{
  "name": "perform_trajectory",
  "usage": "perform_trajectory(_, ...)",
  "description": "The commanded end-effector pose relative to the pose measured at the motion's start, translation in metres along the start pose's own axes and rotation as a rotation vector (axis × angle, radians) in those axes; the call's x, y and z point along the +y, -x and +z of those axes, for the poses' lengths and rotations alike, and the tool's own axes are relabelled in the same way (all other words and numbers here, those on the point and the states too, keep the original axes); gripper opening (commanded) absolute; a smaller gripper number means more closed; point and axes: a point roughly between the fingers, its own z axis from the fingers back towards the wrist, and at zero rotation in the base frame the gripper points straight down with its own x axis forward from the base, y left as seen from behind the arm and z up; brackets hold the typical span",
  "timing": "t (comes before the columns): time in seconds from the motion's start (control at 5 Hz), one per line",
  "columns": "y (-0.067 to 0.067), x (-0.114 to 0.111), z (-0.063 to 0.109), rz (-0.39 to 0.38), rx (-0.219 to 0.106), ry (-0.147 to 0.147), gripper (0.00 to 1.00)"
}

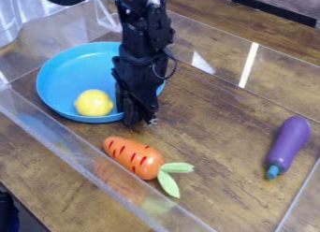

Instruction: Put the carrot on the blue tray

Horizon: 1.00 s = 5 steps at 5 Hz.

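Observation:
The carrot [134, 156] lies on the wooden table near the front, orange with dark grooves. Its pale green top [171, 178] points to the front right. The blue tray [56, 79] sits flat at the left, with a yellow ball [92, 103] inside by its near rim. My gripper [137, 114] hangs on the black arm [144, 49] and points straight down at the tray's right edge. It is just behind the carrot and apart from it. The fingers look drawn together with nothing between them.
A purple eggplant [289, 145] lies at the right. A clear plastic wall [75, 156] runs along the front and left of the work area, with another clear panel [250, 63] at the back right.

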Motion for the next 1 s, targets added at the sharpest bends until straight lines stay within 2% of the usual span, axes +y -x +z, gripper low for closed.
perform_trajectory(0.0, -0.0004, -0.0082, 0.0035, -0.028, -0.01, 0.007, 0.0)
perform_trajectory(0.8, 0.0004, -0.0181, 0.0135, -0.063, -0.033, 0.015, 0.0)
